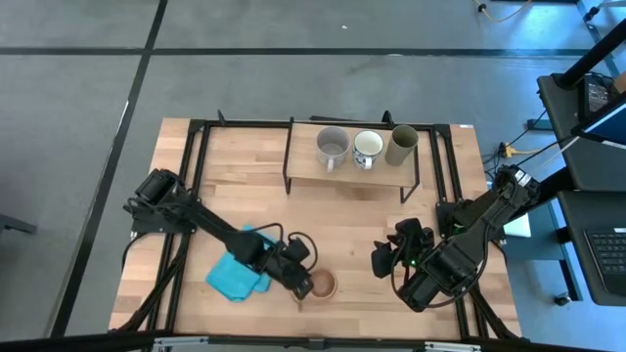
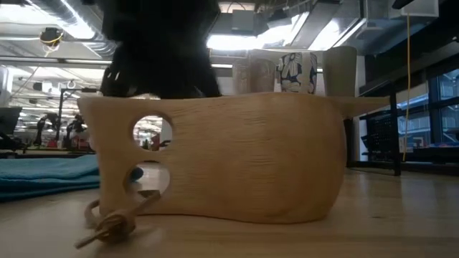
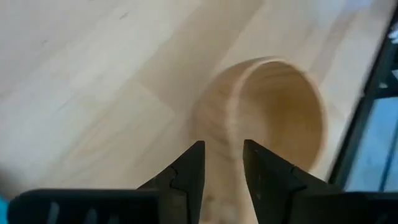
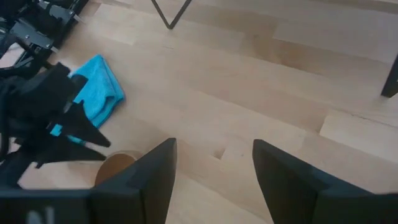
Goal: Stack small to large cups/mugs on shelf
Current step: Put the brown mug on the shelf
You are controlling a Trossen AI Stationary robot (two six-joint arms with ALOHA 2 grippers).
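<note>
A small brown wooden cup stands upright on the table near its front edge, its holed handle with a cord on the side toward my left gripper. My left gripper hovers just at that side of the cup, its fingers a narrow gap apart and open. A grey mug, a white mug and an olive-green tumbler stand in a row on the shelf's top board. My right gripper hangs open to the cup's right, above the table.
A crumpled blue cloth lies under my left arm, left of the cup. The shelf's black legs stand at the table's far middle. Black frame rails run along the table's left and right sides. Bare board lies between shelf and cup.
</note>
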